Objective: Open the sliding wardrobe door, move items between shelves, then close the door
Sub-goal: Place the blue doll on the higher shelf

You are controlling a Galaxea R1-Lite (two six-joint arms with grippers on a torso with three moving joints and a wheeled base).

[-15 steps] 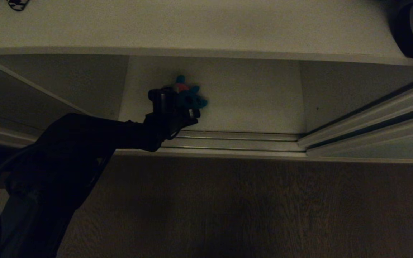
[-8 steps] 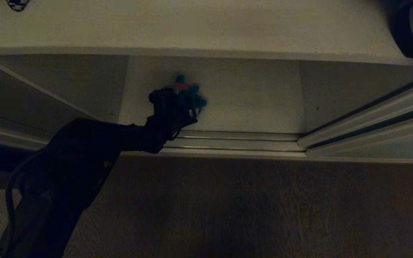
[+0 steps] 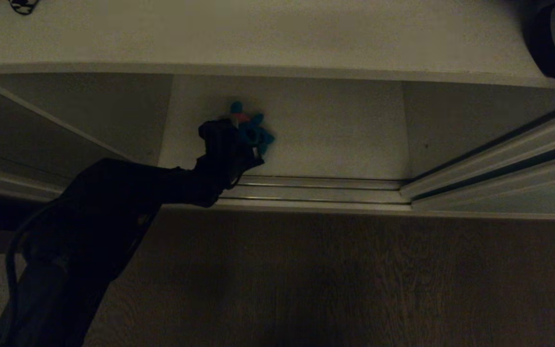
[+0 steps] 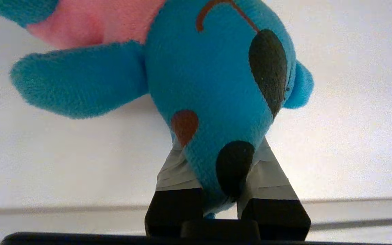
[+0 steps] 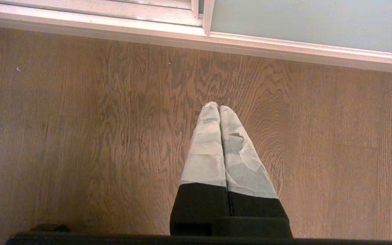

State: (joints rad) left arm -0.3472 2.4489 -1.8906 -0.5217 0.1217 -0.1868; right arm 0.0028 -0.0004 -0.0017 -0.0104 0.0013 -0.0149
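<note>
Two fingers (image 4: 177,170) of my left claw (image 3: 247,143) squeeze the blue plush toy (image 4: 216,102) on the white shelf (image 3: 335,140). My right claw (image 5: 218,109), pressed shut, hangs over the wooden floor (image 5: 80,136).

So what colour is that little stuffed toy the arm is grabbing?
Bright blue plush toy with a pink patch and dark and red-brown spots; the left wrist view shows it best.

Plain white matte lower shelf (image 3: 335,130); small blue plush toy with pink patch (image 3: 251,131) lies on it, at the left end effector (image 3: 246,140) tip.
</note>
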